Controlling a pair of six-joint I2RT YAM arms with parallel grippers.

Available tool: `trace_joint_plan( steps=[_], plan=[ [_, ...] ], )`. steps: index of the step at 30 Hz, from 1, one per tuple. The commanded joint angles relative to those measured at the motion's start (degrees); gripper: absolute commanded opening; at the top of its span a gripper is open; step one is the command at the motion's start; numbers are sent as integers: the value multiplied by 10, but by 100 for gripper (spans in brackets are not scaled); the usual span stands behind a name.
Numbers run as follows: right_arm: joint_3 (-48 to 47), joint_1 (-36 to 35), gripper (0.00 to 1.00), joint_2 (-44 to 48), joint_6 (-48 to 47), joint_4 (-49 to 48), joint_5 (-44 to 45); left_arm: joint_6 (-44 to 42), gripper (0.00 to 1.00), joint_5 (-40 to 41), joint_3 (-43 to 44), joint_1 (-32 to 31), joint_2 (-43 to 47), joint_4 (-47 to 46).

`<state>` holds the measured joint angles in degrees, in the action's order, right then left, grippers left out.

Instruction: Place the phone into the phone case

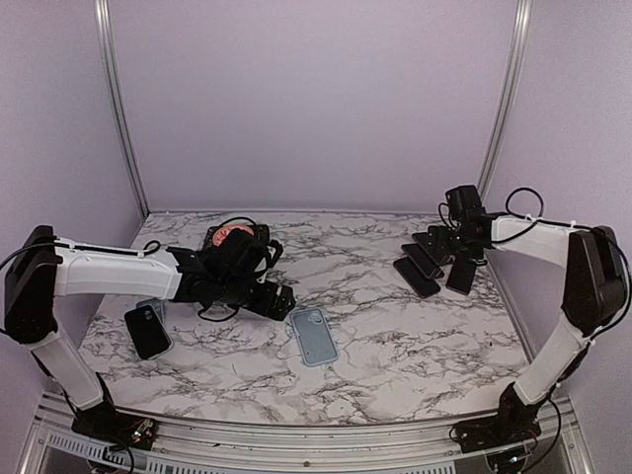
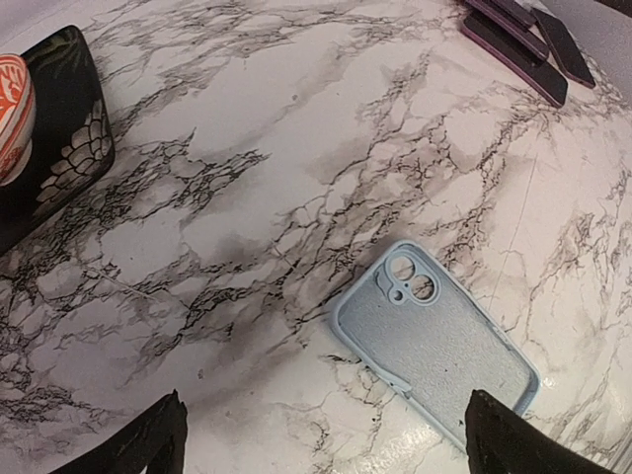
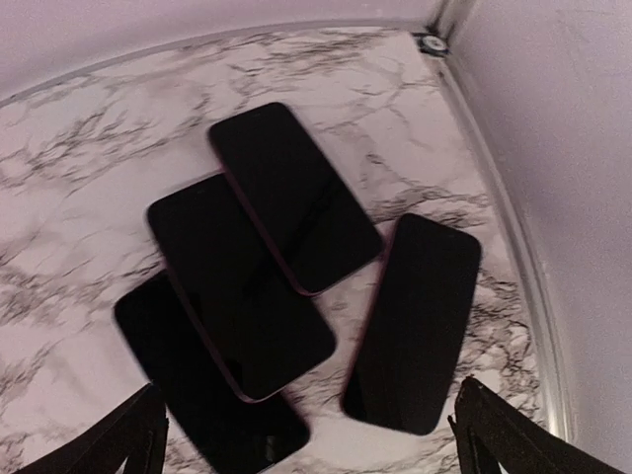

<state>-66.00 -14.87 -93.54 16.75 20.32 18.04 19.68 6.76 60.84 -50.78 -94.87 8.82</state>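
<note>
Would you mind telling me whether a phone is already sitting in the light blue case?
No, the light blue case lies empty on the table, whose marble shows through its camera holes.

The left wrist view's edge is slicing off the dark patterned case (image 2: pixel 69 128) and an orange-and-white piece (image 2: pixel 12 109), and the phone stack (image 2: pixel 513 49) is running out at the top right corner. In the right wrist view, the lowest phone (image 3: pixel 188 395) is lying half buried under the middle phone (image 3: pixel 237 286).
</note>
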Motion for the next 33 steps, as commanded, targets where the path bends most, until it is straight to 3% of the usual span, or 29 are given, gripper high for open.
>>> trace_joint_plan(
  steps=[1,11,25,33],
  plan=[
    [-39,68,99,-70,43,51,53,38,99,28,-6,14,17,8],
    [-98,158,98,-185,60,61,-47,4,99,51,-31,15,39,8],
    [-126,162,93,-230,30,96,-84,0,99,73,-38,15,20,9],
    [-46,161,72,-176,-36,129,-106,3,99,90,-46,15,25,11]
  ],
)
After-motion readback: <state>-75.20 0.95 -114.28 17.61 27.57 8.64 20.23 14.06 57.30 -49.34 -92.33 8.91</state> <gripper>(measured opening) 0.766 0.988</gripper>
